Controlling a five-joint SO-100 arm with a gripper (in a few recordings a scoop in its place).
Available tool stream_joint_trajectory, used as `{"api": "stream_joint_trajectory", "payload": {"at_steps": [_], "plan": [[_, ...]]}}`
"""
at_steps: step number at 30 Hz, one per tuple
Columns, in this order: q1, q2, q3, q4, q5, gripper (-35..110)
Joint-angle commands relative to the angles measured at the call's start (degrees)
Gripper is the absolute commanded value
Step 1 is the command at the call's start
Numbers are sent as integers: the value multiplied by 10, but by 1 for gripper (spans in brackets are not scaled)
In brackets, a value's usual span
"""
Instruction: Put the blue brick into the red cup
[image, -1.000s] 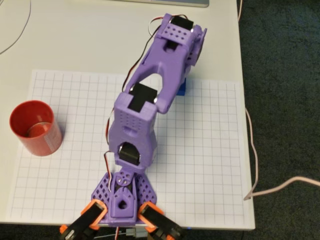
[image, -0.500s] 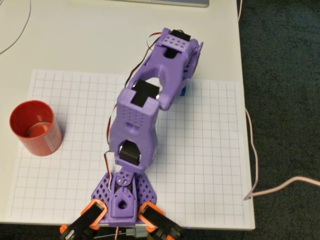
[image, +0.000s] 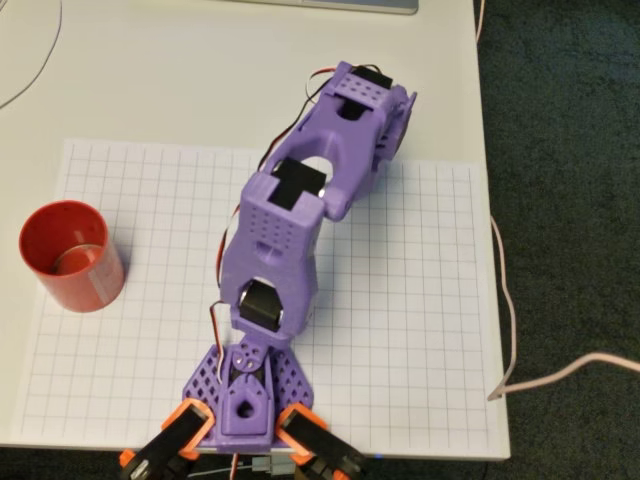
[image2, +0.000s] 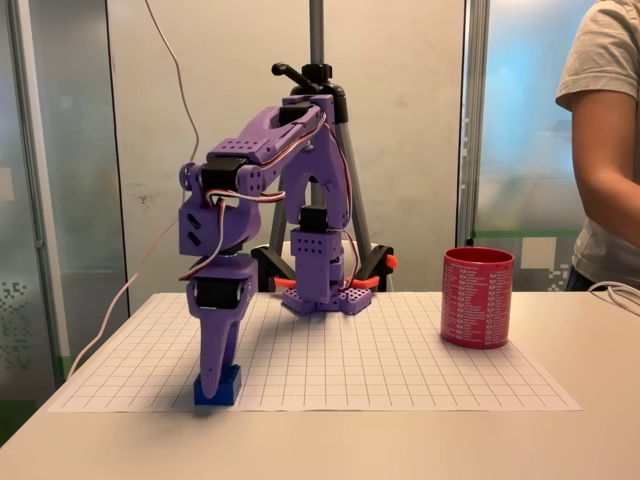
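Overhead view: the purple arm (image: 300, 230) extends from its base at the lower edge of the white grid sheet (image: 420, 300) toward the sheet's upper right area, its wrist section covering whatever lies beneath it. The red cup (image: 70, 255) stands upright near the left edge of the sheet, well apart from the arm, with its opening facing up and a shiny pale bottom visible inside. A pale cable (image: 520, 370) runs off the right edge of the bench (image: 180, 80). Fixed view: the arm reaches forward and downward, and the tool (image2: 217, 375) points straight down at the near left corner of the grid sheet. The blue brick (image2: 218, 387) rests on the sheet directly under the tool, with the tool's tips reaching down around its sides; whether the tips are clamped on the brick or still open cannot be determined from this angle. The red cup stands on the right part of the sheet, far from the brick. A tripod (image2: 317, 60) stands behind the arm's base, and a person (image2: 605, 140) in a grey shirt stands at the right edge.
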Motion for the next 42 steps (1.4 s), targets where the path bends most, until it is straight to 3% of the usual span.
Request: {"api": "stream_joint_trajectory", "payload": {"at_steps": [1, 12, 21, 28, 42], "plan": [[9, 19, -26, -1, -6, 0], [37, 34, -52, -55, 64, 0], [9, 250, -91, -14, 65, 0], [-182, 374, -112, 60, 68, 0], [-719, 408, -105, 176, 212, 0]]}}
